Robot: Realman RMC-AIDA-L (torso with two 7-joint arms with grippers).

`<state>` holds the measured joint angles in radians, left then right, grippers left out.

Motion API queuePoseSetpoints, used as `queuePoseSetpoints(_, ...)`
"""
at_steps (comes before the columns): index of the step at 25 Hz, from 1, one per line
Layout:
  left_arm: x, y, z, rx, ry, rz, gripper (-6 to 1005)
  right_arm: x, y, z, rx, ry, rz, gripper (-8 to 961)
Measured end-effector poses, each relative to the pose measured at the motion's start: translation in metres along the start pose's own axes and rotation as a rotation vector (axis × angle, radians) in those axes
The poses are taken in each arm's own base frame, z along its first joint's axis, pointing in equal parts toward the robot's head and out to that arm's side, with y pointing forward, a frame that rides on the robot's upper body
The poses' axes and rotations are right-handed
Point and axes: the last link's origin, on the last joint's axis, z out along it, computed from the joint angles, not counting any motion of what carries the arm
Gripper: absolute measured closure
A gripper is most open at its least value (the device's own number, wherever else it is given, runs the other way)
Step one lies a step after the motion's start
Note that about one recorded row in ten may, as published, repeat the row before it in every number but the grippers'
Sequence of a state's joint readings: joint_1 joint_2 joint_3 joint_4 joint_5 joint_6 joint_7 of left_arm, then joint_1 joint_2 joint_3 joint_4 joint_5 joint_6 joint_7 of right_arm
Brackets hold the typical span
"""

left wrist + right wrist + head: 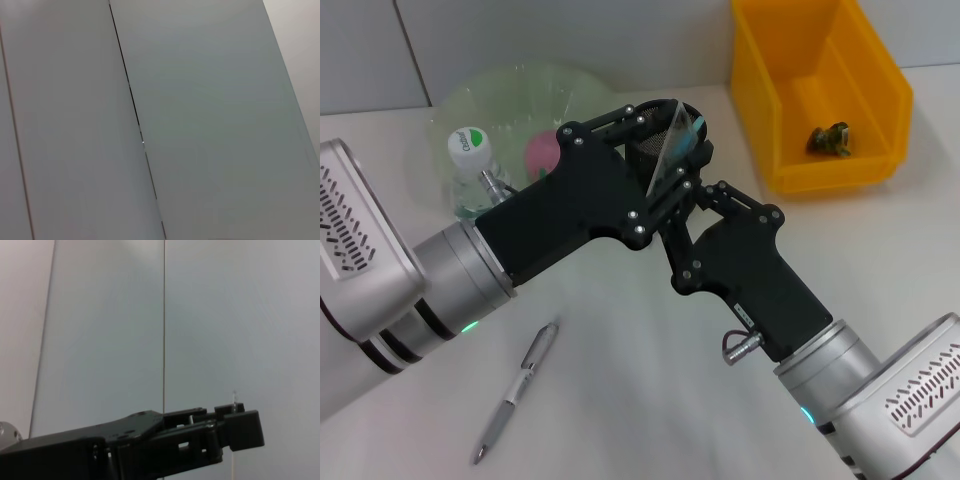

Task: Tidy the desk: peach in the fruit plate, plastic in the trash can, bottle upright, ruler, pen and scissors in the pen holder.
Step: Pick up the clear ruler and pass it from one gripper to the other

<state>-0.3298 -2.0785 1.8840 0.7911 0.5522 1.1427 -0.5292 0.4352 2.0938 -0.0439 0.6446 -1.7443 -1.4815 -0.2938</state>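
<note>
Both arms met over the black mesh pen holder (pixel 665 140) at the back of the white table (pixel 620 380). The left hand (pixel 672 135) reached in from the left and pinched a clear plastic ruler (pixel 669 148), a thin see-through strip that stood tilted, its lower end in the air by the right hand. A teal-handled item, probably the scissors (pixel 697 125), poked out of the holder just beside it. The right hand (pixel 692 205) came up from the lower right and sat close under the left one; whether its fingers were closed or apart I cannot tell.

Behind the left arm lay the pale green, translucent fruit plate (pixel 530 90) with a pink peach (pixel 542 152) on it. A clear bottle (pixel 475 170) with a white cap stood upright at the plate's near edge. A silver pen (pixel 516 390) lay on the table near the front, well apart from the holder. The yellow bin (pixel 820 90) at the back right held a small crumpled piece of dark plastic (pixel 828 139).

Only the head view showed the things on the table. The left wrist view gave just grey wall panels (pixel 200 125) with a thin seam. The right wrist view showed similar panels and the left hand's black linkage seen side-on, with a thin pale strip hanging below its tip.
</note>
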Motion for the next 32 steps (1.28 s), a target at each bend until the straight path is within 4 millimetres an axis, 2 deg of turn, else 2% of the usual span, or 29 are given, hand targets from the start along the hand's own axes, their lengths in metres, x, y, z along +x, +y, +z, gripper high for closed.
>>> queuePoseSetpoints(12,-0.001,0.002,0.0,-0.006,-0.003,-0.003,566,0.004,0.003,0.013,0.011,0.048,0.016,810)
queuePoseSetpoints(29,0.003,0.003,-0.001,0.006,0.033,-0.001,465,0.003,0.003,0.013,0.041,0.051,-0.004,936)
queuePoseSetpoints(32,0.003,0.002,-0.001,0.012,0.035,-0.005,342,0.004,0.0,0.013,0.053,0.057,-0.003,945)
